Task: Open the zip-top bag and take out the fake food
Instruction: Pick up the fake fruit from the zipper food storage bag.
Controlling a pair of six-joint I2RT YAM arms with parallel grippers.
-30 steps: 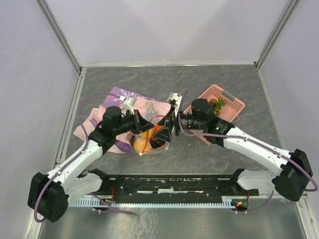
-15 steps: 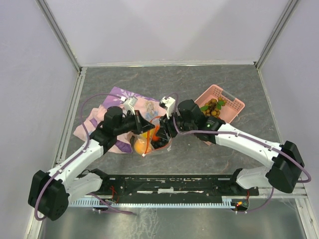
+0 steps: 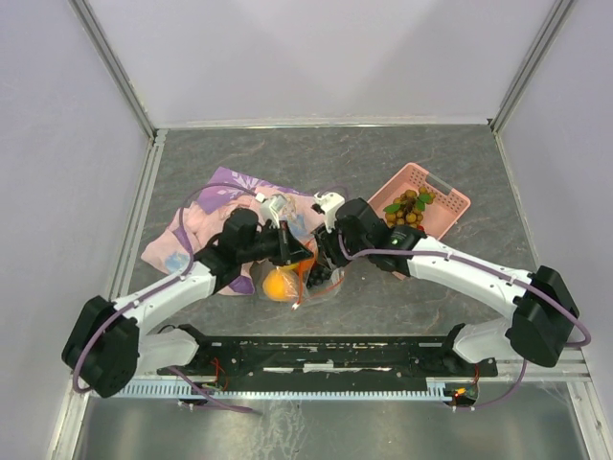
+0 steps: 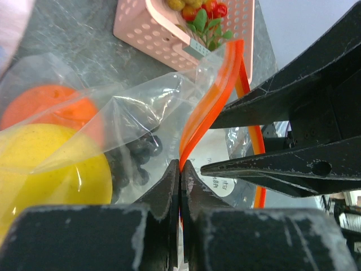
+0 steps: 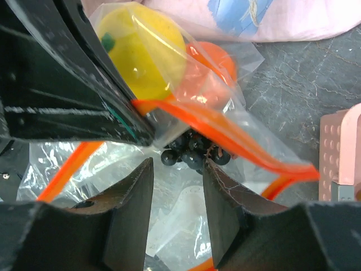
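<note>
From above, left gripper [image 3: 290,251] and right gripper [image 3: 321,268] are meeting over the zip-top bag [image 3: 305,290] near the part-filled basket [image 3: 448,203]. Left wrist: its jaws are clamping the zip strip [image 4: 210,104], mouth parted. Right wrist: half-open fingers [image 5: 132,209] are flanking the dark grapes [image 5: 192,157], grip unclear, while yellow fruit [image 5: 144,51] and orange [image 5: 217,65] are waiting inside.

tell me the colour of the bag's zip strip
Orange-red zip strip, clearest in the left wrist view.

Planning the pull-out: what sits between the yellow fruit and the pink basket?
The dark grapes and the right gripper, in the top view.
</note>
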